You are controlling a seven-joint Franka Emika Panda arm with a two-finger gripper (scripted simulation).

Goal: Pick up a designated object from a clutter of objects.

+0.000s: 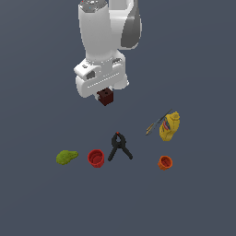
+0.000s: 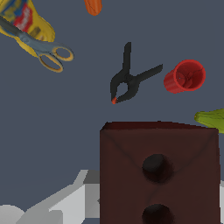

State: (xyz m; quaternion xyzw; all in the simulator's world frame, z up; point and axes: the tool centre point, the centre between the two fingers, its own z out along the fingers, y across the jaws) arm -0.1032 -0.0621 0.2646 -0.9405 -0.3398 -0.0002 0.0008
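Arm: white Panda wrist and hand descend from the top centre of the exterior view, pointing down, with the gripper (image 1: 106, 94) in the upper middle of the frame. Parts of the fingers show on either side of the block; the block hangs at their tip clear of the floor, so they are clenched on it.

Dark red block (image 1: 106, 97): small, cube-like, matte red-brown. The wrist view shows one face with two round dark holes (image 2: 159, 175) and faint diagonal creases.

Floor (image 1: 203, 203): flat, plain slate grey.

Clutter, lower half of the exterior view, well apart from the block:
- Green lumpy object (image 1: 67, 157), lower left, rough and irregular.
- Red cup (image 1: 96, 158), tapered, standing upright.
- Black clamp (image 1: 120, 146), two splayed handles, small red tip, just beside the red cup.
- Orange cup (image 1: 165, 162), lower right.
- Yellow bottle (image 1: 169, 126), glossy, printed label.
- Scissors (image 1: 156, 123), thin blades, yellow loop handles, lying against the bottle.
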